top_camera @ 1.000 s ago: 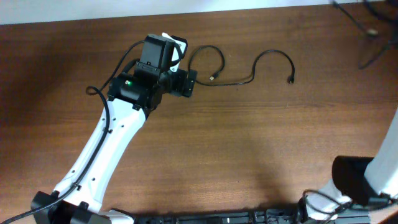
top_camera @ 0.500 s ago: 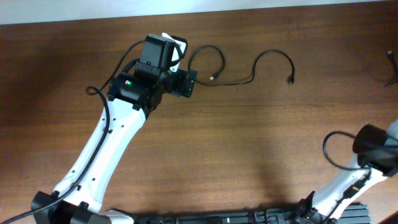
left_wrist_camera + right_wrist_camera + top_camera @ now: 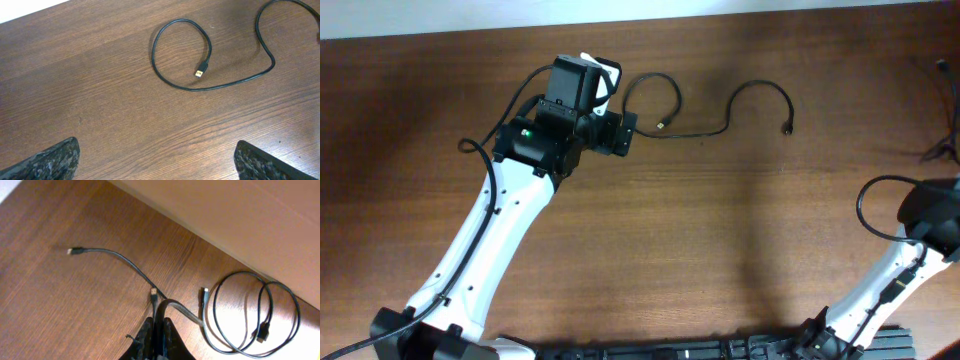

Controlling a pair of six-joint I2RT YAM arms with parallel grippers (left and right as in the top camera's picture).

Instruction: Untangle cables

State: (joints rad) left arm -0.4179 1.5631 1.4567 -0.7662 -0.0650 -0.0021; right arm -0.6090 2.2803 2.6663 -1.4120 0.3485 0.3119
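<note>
Evidently a cable [image 3: 185, 311] is pinched in the closed right claw [image 3: 159, 330] for pulling free; the left claw [image 3: 160, 160] is held wide, empty.

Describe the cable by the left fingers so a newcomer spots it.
On the wooden table, look near the far edge, ahead of the left fingers. The lone cable there makes one loop, then an arch; its gold plug lies inside the loop, unlike the cables at the right fingers.

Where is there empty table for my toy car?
The big bare wood between the left arm and right arm, below the long cable. Also the wood left of the left arm. Crowded: the right edge, where the right claw holds piled cables.
</note>
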